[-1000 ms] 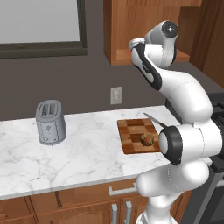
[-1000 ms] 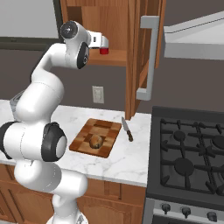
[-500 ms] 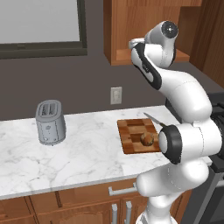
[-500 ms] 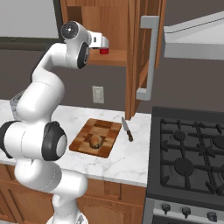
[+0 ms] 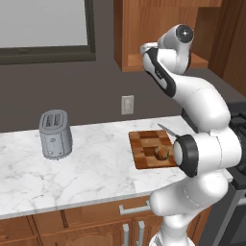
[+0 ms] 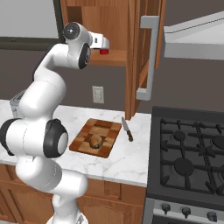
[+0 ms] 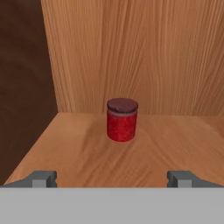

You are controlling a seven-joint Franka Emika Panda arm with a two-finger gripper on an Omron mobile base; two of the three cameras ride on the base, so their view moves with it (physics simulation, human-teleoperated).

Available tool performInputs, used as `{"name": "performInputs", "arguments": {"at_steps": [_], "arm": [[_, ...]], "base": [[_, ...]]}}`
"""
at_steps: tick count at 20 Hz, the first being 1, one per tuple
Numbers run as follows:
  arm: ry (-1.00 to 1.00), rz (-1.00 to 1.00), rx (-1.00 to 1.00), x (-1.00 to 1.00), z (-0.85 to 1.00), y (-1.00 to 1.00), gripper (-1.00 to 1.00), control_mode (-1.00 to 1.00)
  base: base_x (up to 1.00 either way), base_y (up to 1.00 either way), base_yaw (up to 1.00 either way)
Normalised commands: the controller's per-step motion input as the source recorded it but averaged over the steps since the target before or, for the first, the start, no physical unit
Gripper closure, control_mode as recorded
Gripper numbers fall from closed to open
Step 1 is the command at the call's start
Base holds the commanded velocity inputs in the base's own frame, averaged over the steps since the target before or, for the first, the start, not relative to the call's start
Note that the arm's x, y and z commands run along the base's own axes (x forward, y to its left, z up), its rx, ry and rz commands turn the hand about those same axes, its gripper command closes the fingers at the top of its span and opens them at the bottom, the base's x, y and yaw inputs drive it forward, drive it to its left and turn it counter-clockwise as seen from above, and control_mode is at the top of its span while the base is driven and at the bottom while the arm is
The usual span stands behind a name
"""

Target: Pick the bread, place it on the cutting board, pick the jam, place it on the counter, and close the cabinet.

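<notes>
The gripper point(image 7: 112, 178) is hanging at the mouth of the cabinet point(image 6: 131, 39) with its jaws spread as wide as they go, nothing between them, the two fingertips point(image 7: 43, 178) sitting far apart at the near edge of the shelf. Straight ahead of the gripper, well clear of the tips and centred between them, the jam point(image 7: 122, 119) is standing upright on the cabinet floor, dark lid on, close to the back wall. In the right base view the jar is peeking out as a red spot just past the white hand.

The cabinet door point(image 6: 144, 57) is standing open, swung out to the gripper's right, its long silver bar handle point(image 6: 148, 59) facing out towards the stove point(image 6: 188, 153).

Far below the gripper, on the counter point(image 5: 91, 168), the cutting board point(image 5: 144, 149) is lying flat, and the bread point(image 5: 162, 153) is sitting on it, towards the near side. A knife point(image 6: 127, 129) is lying on the marble just beside the board's right edge. Way off to the gripper's left and down, a toaster point(image 5: 55, 134) is standing on the counter, and a wall outlet point(image 5: 127, 104) is showing on the dark wall above the board.
</notes>
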Motion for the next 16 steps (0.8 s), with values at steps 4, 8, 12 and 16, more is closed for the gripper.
{"name": "performInputs", "arguments": {"at_steps": [4,8,12,16], "arm": [[0.00,0.00,0.02,0.14,-0.01,-0.01,-1.00,-1.00],[0.00,0.00,0.03,0.13,0.00,-0.05,-1.00,-1.00],[0.00,0.00,0.02,0.12,0.00,-0.05,-1.00,-1.00],[0.00,0.00,0.01,0.13,-0.01,-0.06,-1.00,-1.00]], "base": [[0.00,0.00,0.00],[0.00,0.00,0.00],[0.00,0.00,0.00],[0.00,0.00,0.00]]}}
